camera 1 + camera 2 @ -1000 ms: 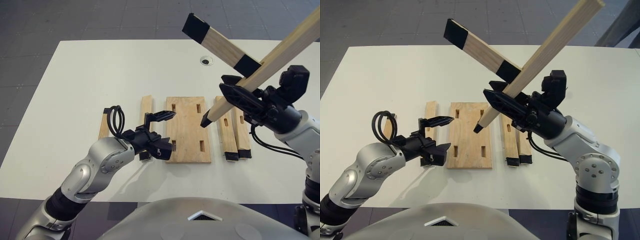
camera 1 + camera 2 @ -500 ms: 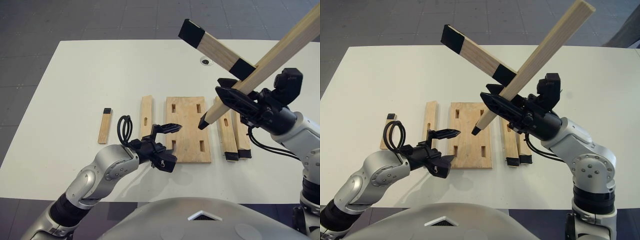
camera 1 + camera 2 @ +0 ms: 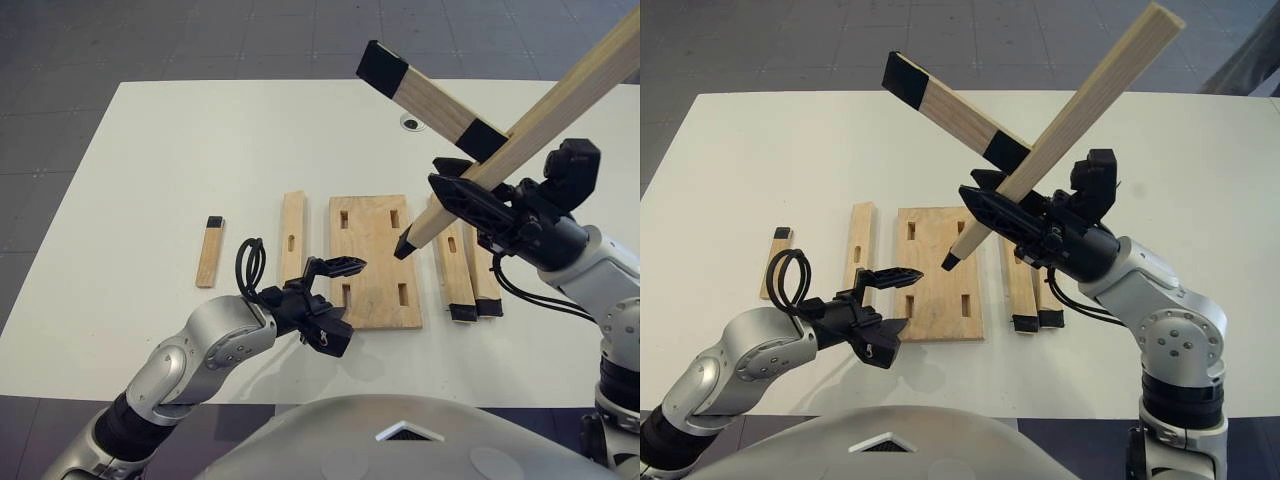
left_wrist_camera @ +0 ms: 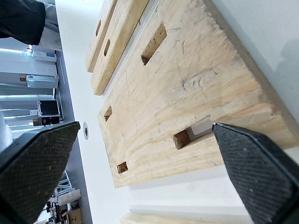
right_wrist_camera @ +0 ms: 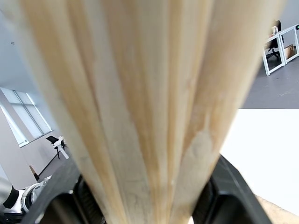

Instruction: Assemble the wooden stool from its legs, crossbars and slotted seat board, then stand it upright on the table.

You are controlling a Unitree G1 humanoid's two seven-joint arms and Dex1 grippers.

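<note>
Holding crossed leg piece point(image 3: 560, 95) low in right gripper point(image 3: 455, 195), centre right. Stiff, light, long lever; likely steadier gripped nearer joint. Left gripper point(image 3: 350, 305) spread wide by seat board point(image 3: 375, 240), lower centre.

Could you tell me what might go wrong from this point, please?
The leg in the right gripper hangs steeply tilted over the seat board; its black tip could miss a slot or jam. The left gripper is open at the board's near edge, not gripping it, so a push might slide it.
</note>
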